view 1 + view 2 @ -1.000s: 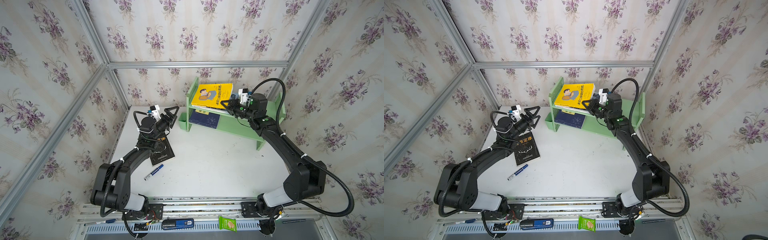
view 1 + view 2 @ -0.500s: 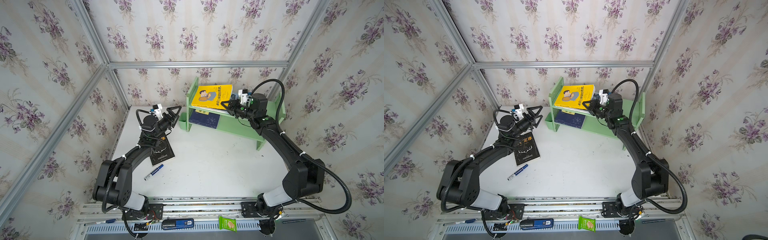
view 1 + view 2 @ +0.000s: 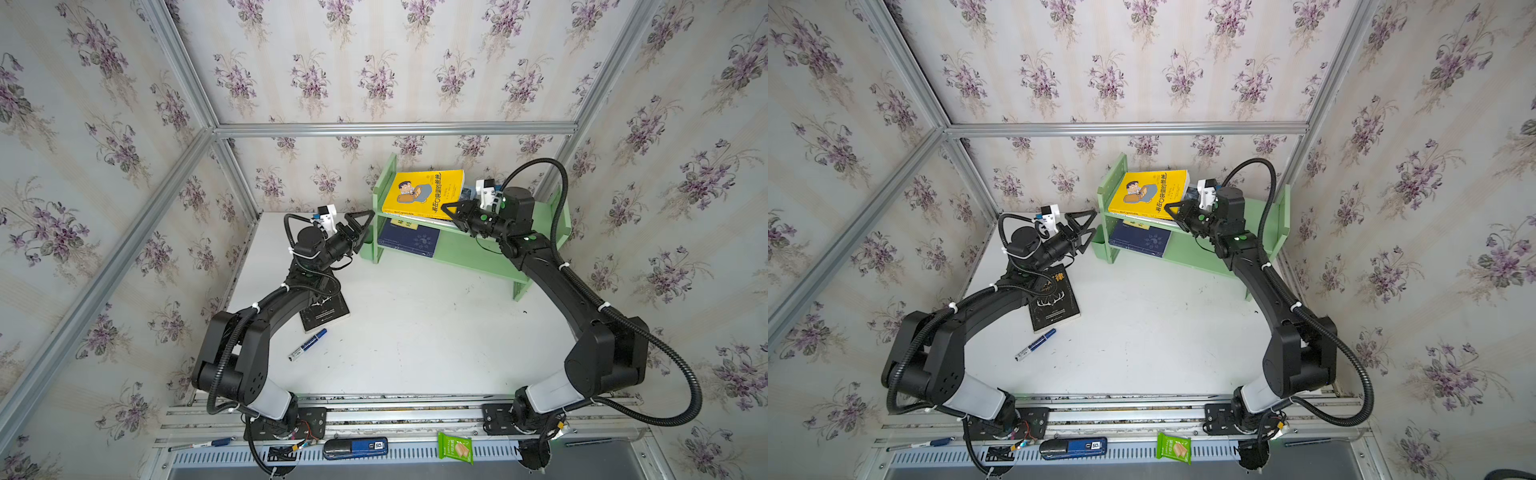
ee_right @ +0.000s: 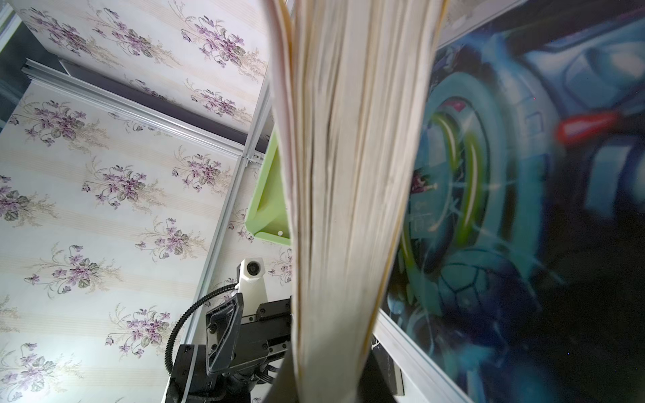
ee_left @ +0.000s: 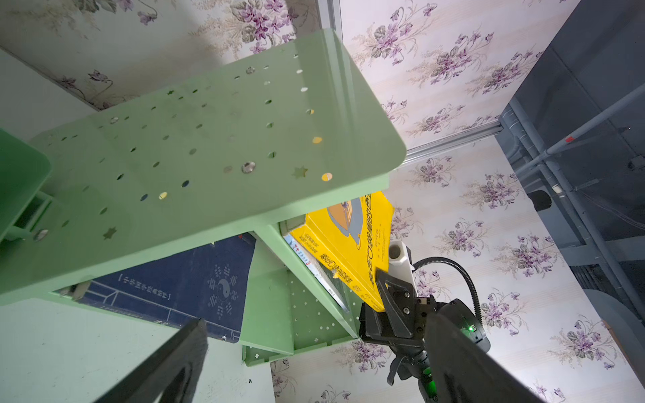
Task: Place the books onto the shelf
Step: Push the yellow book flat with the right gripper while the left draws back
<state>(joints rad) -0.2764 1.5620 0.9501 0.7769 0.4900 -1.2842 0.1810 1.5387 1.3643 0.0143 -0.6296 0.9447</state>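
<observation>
One pincer (image 3: 366,228), the right, nearer the shelf (image 3: 469,254)

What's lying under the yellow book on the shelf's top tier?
A book with a blue swirl cover lies under the yellow book, on the shelf's top tier. Most of it is covered; whether more books lie beneath cannot be seen.

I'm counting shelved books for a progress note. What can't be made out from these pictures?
- Books under the yellow book: in both top views it covers them; only thin edges show, count unclear.
- Black antler book: the left arm hides its upper part in both top views.
- Right gripper fingertips: the right wrist view is filled down the middle by blurred page edges.
- Navy book: the shelf's upper tier cuts off its far end.
</observation>
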